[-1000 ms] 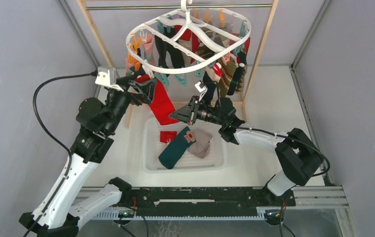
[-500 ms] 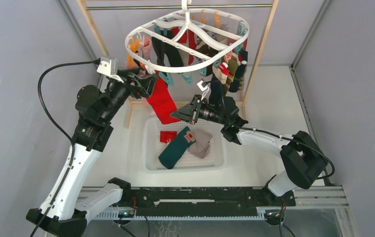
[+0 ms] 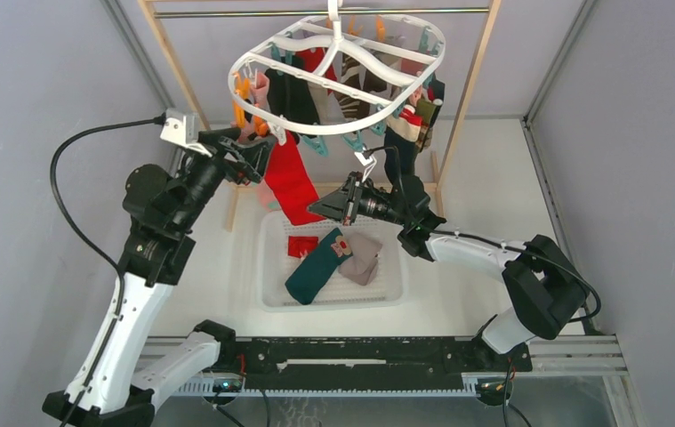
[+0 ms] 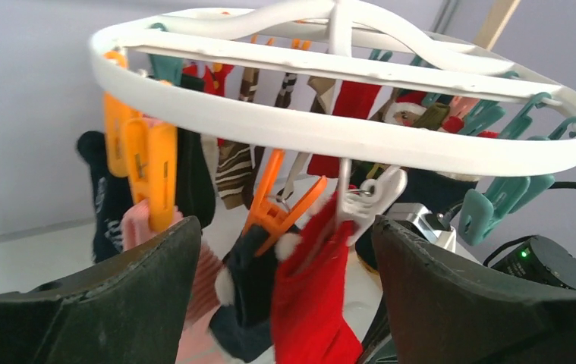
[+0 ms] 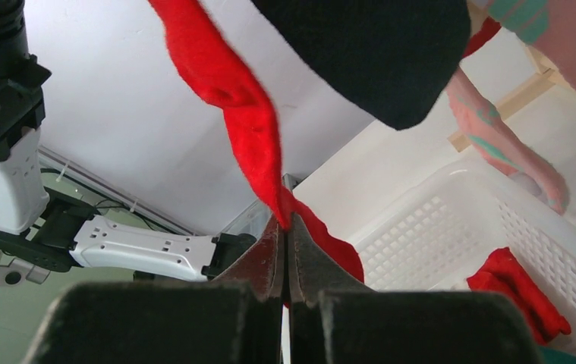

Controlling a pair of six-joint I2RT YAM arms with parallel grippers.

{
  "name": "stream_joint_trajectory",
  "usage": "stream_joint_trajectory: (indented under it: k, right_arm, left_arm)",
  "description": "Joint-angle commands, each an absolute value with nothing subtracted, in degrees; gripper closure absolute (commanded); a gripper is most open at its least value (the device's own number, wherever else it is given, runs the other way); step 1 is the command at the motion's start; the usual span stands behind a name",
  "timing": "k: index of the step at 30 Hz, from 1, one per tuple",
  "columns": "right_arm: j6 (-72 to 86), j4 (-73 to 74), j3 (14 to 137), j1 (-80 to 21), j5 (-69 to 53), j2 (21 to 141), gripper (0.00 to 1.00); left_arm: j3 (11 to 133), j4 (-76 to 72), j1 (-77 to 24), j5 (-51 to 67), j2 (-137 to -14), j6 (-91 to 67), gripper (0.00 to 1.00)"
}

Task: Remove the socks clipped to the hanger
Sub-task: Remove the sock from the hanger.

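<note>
The white oval hanger hangs from the rail with several socks clipped under it. A long red sock hangs from a white clip on the near rim. My left gripper is open just below the ring. Its jaws straddle the top of the red sock and a navy sock held by an orange clip. My right gripper is shut on the lower part of the red sock, fingertips pinching the fabric.
A white mesh basket sits on the table under the hanger, holding a teal sock, a grey sock and a small red one. A wooden rack frame carries the rail. A pink sock hangs by my left finger.
The hanger is in about the same place. My left arm has risen and shifted slightly left, its jaws a little narrower. The right gripper stays shut on the red sock.
</note>
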State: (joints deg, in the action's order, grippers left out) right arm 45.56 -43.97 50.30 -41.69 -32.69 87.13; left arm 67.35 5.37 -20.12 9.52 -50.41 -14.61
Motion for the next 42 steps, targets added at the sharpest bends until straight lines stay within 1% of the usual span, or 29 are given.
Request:
stream_joint_trajectory:
  k: [1, 4, 5, 8, 12, 16, 19, 22, 27, 34, 42]
  right_arm:
    - [45.94, -47.79, 50.34, -41.57, -33.40, 87.83, 1.00]
    - [46.23, -48.37, 50.36, -41.70, -33.49, 88.32, 1.00]
    - [46.31, -48.42, 50.36, -41.74, -33.45, 88.41, 1.00]
    - [46.25, -48.47, 50.36, -41.84, -33.35, 88.53, 1.00]
    - [46.23, -48.43, 50.36, -42.01, -33.24, 88.51, 1.00]
    - [46.15, -48.29, 50.36, -42.25, -33.07, 88.38, 1.00]
    - [46.05, -48.25, 50.36, -42.35, -33.09, 88.33, 1.00]
    - [46.01, -48.07, 50.36, -42.44, -32.98, 88.33, 1.00]
    - [45.71, -47.59, 50.36, -42.62, -32.96, 88.08, 1.00]
    - [45.22, -46.80, 50.36, -42.49, -33.13, 87.67, 1.00]
    - [45.71, -47.76, 49.58, -41.94, -33.48, 87.63, 1.00]
  left_arm:
    - [68.21, 7.90, -19.87, 3.78, -46.33, -12.93, 0.13]
    - [67.65, 8.73, -19.86, 3.93, -44.66, -12.99, 0.13]
    - [67.52, 8.86, -19.86, 4.44, -44.05, -13.08, 0.16]
    - [68.01, 9.11, -19.93, 7.74, -43.58, -13.62, 0.27]
    - [69.21, 8.68, -19.87, 13.88, -44.55, -15.15, 0.32]
    - [68.79, 5.88, -20.07, 17.68, -45.36, -16.50, 0.32]
    - [68.73, 4.65, -21.03, 18.36, -46.03, -16.45, 0.32]
    - [68.97, 4.48, -23.07, 16.49, -47.23, -14.91, 0.26]
    - [69.84, 4.48, -25.65, 13.04, -49.69, -12.12, 0.22]
    - [70.64, 3.26, -25.84, 11.06, -52.28, -11.16, 0.20]
    - [71.58, 0.99, -26.44, 10.67, -54.14, -11.43, 0.22]
